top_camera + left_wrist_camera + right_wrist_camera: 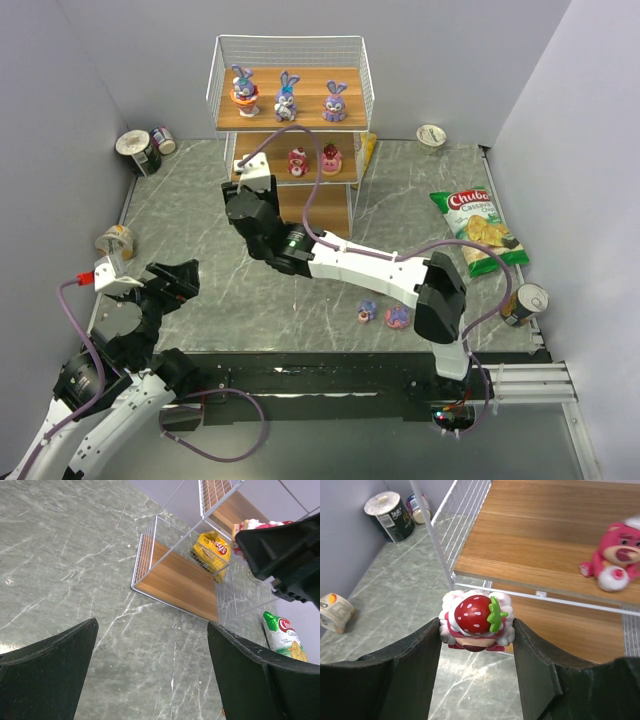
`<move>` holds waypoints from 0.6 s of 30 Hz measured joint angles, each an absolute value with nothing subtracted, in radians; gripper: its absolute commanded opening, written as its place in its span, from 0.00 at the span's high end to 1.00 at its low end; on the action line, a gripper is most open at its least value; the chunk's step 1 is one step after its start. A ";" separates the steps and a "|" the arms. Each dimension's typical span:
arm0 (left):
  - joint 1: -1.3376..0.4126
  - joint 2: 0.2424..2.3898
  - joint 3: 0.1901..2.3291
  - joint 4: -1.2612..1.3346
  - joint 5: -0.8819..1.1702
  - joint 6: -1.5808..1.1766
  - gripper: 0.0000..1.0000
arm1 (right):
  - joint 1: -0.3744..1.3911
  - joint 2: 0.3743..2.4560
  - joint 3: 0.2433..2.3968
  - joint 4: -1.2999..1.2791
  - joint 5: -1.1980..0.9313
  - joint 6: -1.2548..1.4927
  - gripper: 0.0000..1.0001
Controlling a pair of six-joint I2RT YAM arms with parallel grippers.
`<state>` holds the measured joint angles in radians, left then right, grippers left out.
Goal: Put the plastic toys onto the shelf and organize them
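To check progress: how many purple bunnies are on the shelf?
3, all on the top board of the shelf: left bunny, middle bunny, right bunny. More may be hidden lower down.

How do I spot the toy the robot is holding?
Find the white wire shelf at the back. The right gripper, by its middle board's left end, pinches a small pink toy. Unlike the pink bear nearby, a green-leafed red strawberry tops it.

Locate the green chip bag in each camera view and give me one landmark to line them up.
Top external: the green chip bag lies flat at right, to the right of the shelf.
Left wrist: chip bag at the right edge, past the shelf.
Right wrist: not in it.
Shared landmark: the shelf, in all three.
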<state>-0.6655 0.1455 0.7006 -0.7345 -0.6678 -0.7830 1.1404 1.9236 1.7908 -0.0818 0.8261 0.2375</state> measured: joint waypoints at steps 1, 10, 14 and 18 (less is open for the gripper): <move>-0.665 0.146 0.701 -0.735 -0.668 -0.783 0.04 | 1.139 1.935 1.797 -0.080 0.826 0.228 1.00; -0.665 0.146 0.701 -0.735 -0.668 -0.783 0.04 | 1.111 1.995 1.847 -0.028 0.825 0.160 1.00; -0.665 0.146 0.701 -0.735 -0.668 -0.783 0.04 | 1.098 2.004 1.868 0.009 0.828 0.131 1.00; -0.665 0.146 0.701 -0.735 -0.668 -0.783 0.04 | 1.089 2.014 1.888 0.052 0.833 0.109 1.00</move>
